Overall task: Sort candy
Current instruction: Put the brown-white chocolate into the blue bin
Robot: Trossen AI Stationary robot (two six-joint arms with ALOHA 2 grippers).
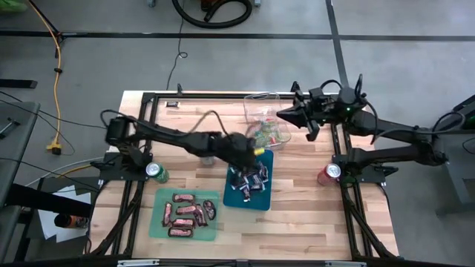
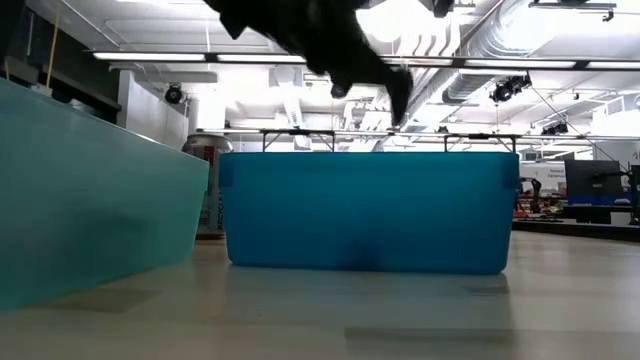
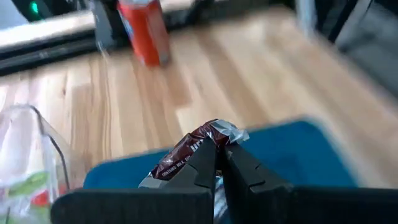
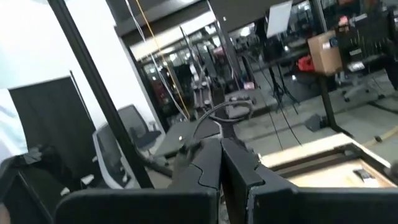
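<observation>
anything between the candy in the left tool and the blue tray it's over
Nothing visible. The left tool is shut on a silver-ended wrapped candy and hangs right above the blue tray, by the clear container. Only open air shows under it; the tray already holds similar pieces.

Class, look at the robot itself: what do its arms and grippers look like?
Both arms are dark, jointed and slender. The left gripper has two black, angular fingers tapering to narrow tips; the right gripper has the same. A small green light glows on the right arm, and thin black cables loop beside its wrist.
</observation>
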